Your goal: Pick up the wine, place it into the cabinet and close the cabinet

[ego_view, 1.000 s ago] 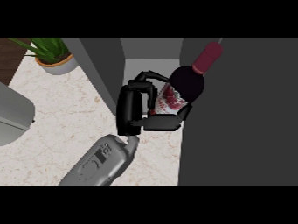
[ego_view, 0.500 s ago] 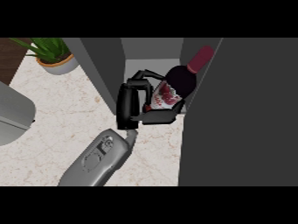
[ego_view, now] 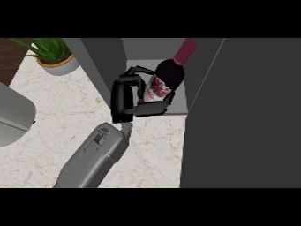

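Since a second ago the wine bottle (ego_view: 164, 84) has travelled deeper into the cabinet (ego_view: 103, 62), carried by the hand.

The left hand (ego_view: 128, 99) has its fingers (ego_view: 154, 107) curled around the bottle's lower body; its neck tilts up and away beyond them, probably to clear the opening. Beside them stands the open door (ego_view: 250, 114); the tabletop (ego_view: 61, 114) lies in front.

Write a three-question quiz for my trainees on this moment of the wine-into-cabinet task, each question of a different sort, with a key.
1. True or false: the wine bottle lies flat on the counter.
2. What does the hand hold? A) the potted plant B) the wine bottle C) nothing
3. Fill in: the cabinet door at the view's right stands ____.

Key: 1 false, it is held tilted at the cabinet's opening; 2 B; 3 open.
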### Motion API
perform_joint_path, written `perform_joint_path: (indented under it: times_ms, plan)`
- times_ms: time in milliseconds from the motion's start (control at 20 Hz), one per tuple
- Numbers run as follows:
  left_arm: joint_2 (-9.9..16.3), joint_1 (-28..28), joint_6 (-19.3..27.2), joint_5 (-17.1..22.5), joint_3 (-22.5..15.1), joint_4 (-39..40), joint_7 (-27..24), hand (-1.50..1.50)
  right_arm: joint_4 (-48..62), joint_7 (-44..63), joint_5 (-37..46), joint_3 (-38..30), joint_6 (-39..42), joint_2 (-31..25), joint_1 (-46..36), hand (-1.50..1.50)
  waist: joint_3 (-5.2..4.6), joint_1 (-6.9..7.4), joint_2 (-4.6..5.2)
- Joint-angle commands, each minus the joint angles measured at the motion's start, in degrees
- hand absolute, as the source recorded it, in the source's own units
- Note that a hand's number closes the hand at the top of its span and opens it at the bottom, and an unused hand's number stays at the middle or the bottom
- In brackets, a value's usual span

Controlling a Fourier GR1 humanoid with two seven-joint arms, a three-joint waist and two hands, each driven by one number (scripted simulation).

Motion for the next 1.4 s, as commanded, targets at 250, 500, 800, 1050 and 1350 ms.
perform_joint_path:
  times_ms: [250,500,800,1050,1350]
  plan:
    - [0.7,-3.7,-8.3,2.9,6.1,8.7,-0.8,1.50,-9.1,2.6,-3.3,1.4,-0.7,1.7,4.4,-1.50,-0.01,-0.19,0.03]
    - [-0.1,-8.4,-5.1,2.0,6.4,11.4,3.0,1.50,-8.6,1.2,-5.6,-1.8,-0.2,0.3,4.2,-1.50,0.03,-0.08,-0.07]
    - [-0.1,-16.8,-7.3,2.6,11.9,25.3,-2.2,1.50,-5.8,1.2,-2.6,1.7,-1.1,2.1,2.0,-1.50,0.00,-0.67,0.25]
    - [-0.1,-15.5,-4.4,3.4,9.6,26.1,-9.1,1.50,-4.4,-0.1,-6.2,-2.1,1.0,0.1,1.7,-1.50,0.02,-0.73,0.17]
    - [-0.1,-24.0,-4.3,4.8,13.4,36.0,-12.2,1.50,-3.1,-0.8,-2.3,2.2,0.0,1.9,1.4,-1.50,-0.01,-1.27,0.42]
